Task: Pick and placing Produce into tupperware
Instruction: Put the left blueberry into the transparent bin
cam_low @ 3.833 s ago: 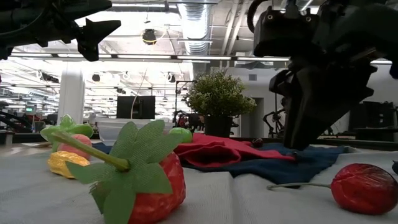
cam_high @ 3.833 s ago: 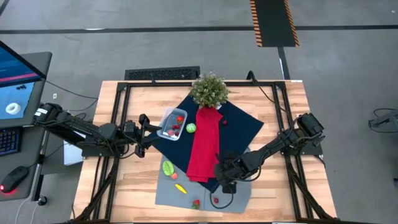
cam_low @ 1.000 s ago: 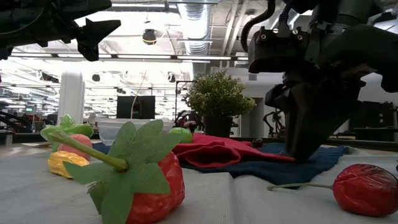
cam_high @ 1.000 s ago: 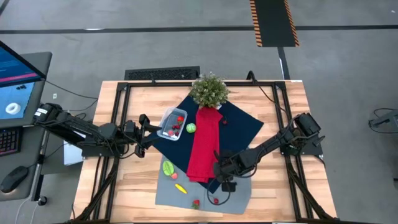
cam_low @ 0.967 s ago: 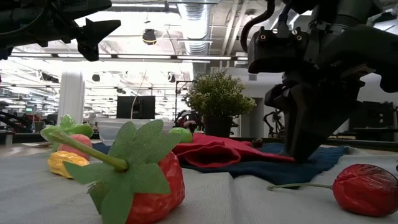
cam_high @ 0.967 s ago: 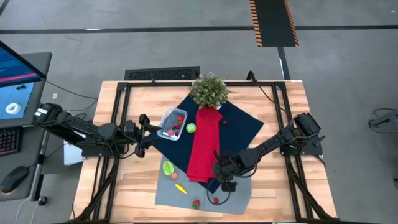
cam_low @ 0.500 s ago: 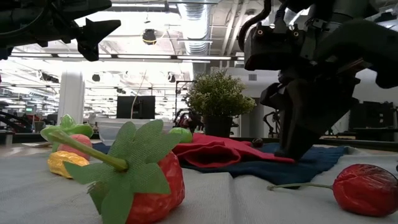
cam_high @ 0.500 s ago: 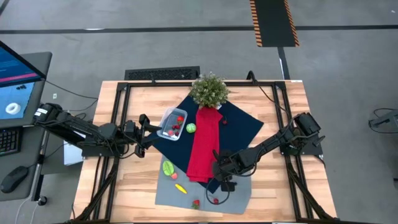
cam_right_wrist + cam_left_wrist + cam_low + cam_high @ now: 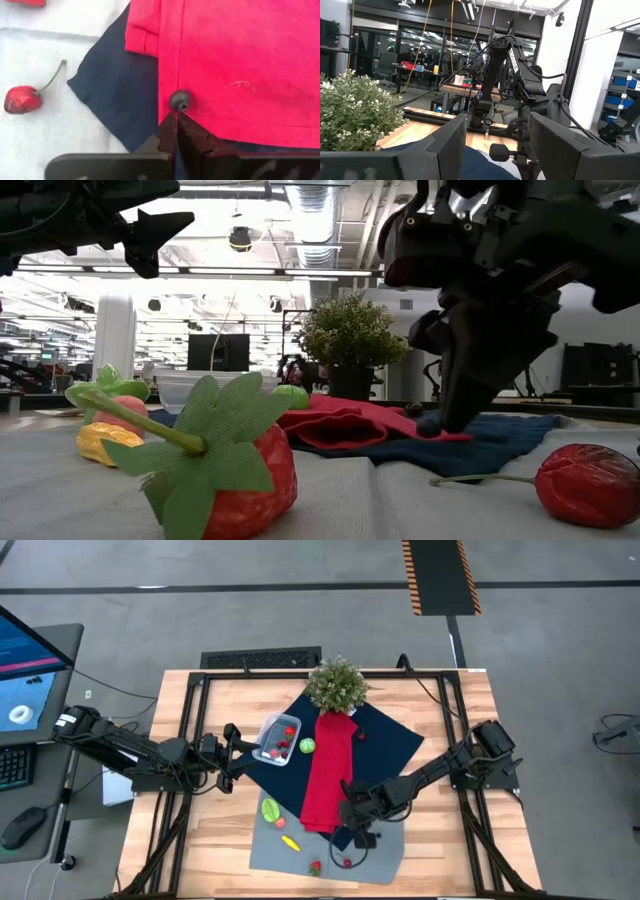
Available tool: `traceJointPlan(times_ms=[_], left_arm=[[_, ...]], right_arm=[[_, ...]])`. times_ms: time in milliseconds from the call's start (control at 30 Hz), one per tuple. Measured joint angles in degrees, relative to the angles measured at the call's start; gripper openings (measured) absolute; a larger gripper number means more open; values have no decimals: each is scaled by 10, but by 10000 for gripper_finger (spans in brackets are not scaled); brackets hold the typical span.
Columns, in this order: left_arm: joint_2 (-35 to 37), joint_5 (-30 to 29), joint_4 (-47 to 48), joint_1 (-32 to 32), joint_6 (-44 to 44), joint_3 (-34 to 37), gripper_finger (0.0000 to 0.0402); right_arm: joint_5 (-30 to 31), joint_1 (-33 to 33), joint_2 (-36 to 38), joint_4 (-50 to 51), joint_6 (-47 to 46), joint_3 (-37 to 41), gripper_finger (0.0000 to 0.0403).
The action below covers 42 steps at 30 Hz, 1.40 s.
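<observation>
One dark berry (image 9: pixel 180 100) on red cloth (image 9: pixel 240 65), touching tips of pinched-together right claw (image 9: pixel 177 118).

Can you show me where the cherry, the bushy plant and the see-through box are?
cherry (image 9: pixel 20 99), right wrist view, on its red body.
bushy plant (image 9: pixel 337 683), high view, on its leaves.
see-through box (image 9: pixel 270 725), high view, on its rim.

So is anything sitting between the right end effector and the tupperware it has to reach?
Yes. The red cloth lies across the straight line from the right end effector to the tupperware, and a green round piece sits beside the tupperware on that side. Both are low, so passing above them looks feasible.
</observation>
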<state>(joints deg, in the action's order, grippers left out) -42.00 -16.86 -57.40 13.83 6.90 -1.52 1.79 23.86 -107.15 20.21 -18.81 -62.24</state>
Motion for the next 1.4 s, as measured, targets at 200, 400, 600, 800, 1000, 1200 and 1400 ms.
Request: traceJointPlan(times_ms=[200,400,600,800,1000,1200,1400], left_arm=[[0,0,0,0,0,0,203],[0,0,0,0,0,0,203],[0,0,0,0,0,0,203],[0,0,0,0,0,0,203],[0,0,0,0,0,0,203],[0,0,0,0,0,0,203],[0,0,-1,0,0,0,203]], right_arm=[[0,-6,0,-1,4,0,46],[0,-16,0,-7,6,0,107],[-1,-15,0,-31,7,0,168],[2,-16,0,-27,0,0,190],[2,-15,0,-30,-5,0,185],[-6,-14,-20,-45,-7,-1,176],[-16,-18,-35,-48,-3,-4,162]])
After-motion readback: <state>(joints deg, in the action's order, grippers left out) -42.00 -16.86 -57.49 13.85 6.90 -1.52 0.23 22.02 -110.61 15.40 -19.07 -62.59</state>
